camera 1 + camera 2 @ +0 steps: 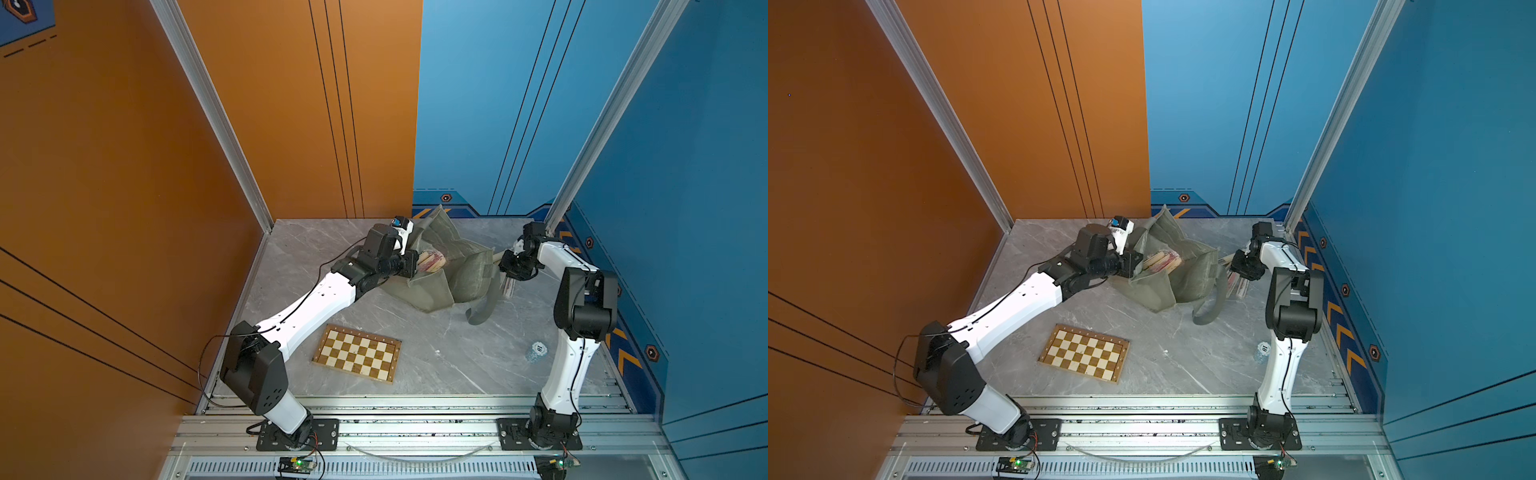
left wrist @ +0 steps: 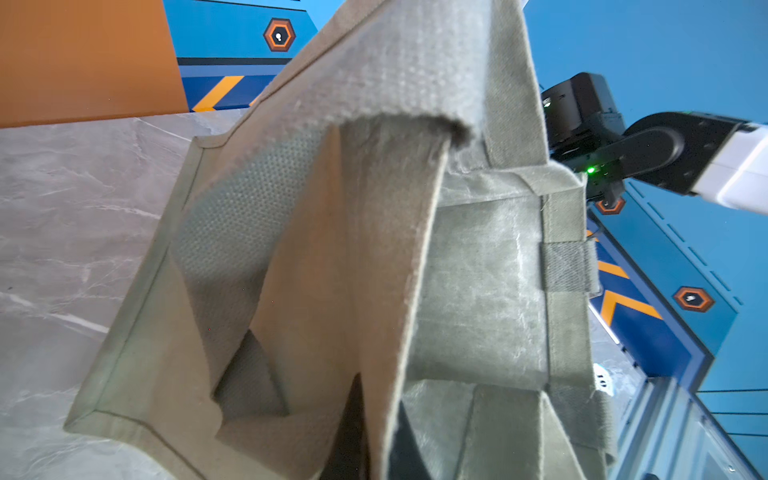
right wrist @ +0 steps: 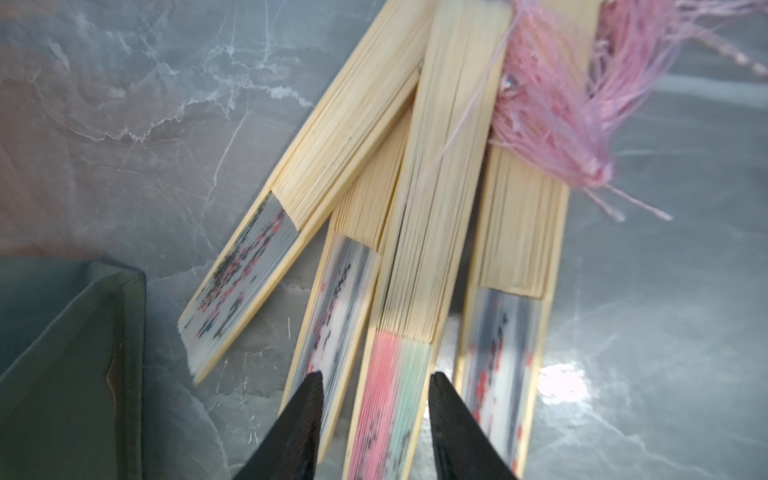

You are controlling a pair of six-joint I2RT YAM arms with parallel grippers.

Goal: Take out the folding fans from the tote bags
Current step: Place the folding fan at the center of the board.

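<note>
Grey marble-patterned tabletop (image 1: 457,365) with a brown-and-cream chessboard (image 1: 357,353) lying flat and slightly skewed near the front middle, seen in both top views. A short stack of blue-and-white poker chips (image 1: 537,351), the top chip marked 10, stands well apart toward the right edge. Orange wall panel (image 1: 124,166) at left. Blue wall panels (image 1: 478,104) at back and right carry hexagon badges (image 1: 446,198) and orange chevrons (image 2: 220,92). Aluminium posts (image 1: 212,108) rise at the back corners. An aluminium rail (image 1: 415,428) runs along the front.
</note>
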